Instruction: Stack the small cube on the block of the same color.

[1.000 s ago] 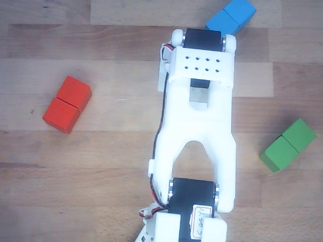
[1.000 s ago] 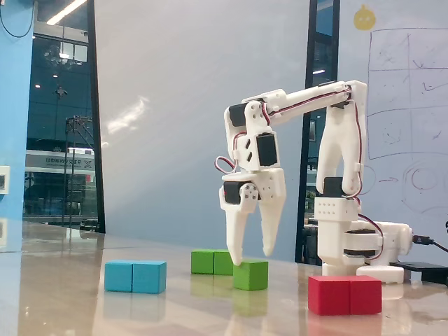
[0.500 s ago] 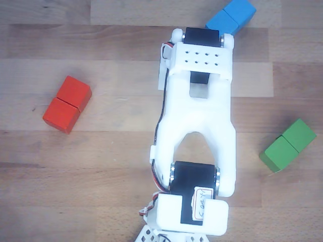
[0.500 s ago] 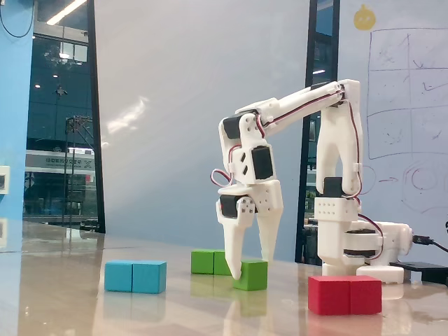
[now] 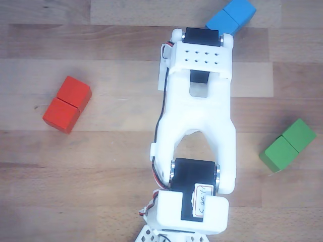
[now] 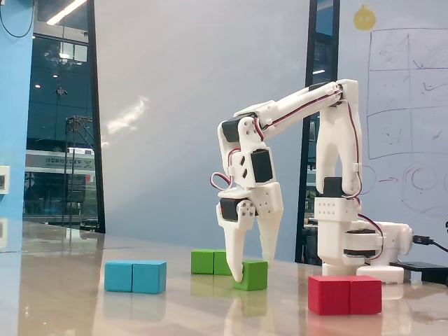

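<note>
The small green cube [image 6: 256,278] sits on the table in the fixed view. My gripper [image 6: 253,270] points straight down over it. The jaws are spread, one finger [image 6: 236,262] in front of the cube's left edge, the other behind its top right. I cannot tell whether they touch it. The green oblong block [image 6: 211,262] lies just behind and to the left of the cube; in the other view it [image 5: 287,145] lies at the right. In the other view the white arm [image 5: 199,116] hides the cube and the gripper.
A blue oblong block [image 6: 136,276] lies to the left of the gripper in the fixed view and at the top [image 5: 231,17] in the other view. A red oblong block [image 6: 345,294] lies front right, near the arm's base [image 6: 353,245]; it [image 5: 67,104] lies at the left in the other view.
</note>
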{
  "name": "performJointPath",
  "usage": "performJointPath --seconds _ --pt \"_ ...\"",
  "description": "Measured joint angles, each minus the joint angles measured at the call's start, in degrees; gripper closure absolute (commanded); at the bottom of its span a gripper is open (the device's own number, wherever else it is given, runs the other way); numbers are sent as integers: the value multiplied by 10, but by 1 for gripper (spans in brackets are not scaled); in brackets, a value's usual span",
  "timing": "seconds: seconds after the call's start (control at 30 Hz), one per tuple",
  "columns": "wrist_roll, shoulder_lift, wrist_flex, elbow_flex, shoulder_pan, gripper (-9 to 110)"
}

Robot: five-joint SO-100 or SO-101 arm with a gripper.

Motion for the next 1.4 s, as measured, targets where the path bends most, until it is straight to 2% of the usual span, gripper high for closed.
performJointPath --seconds 0.33,0.7,1.0,1.4 --pt "0 0 0 0 0 82" --pt "0 0 -4 0 0 94" --pt "0 0 -4 -4 4 95" --pt "0 29 37 -109 62 95"
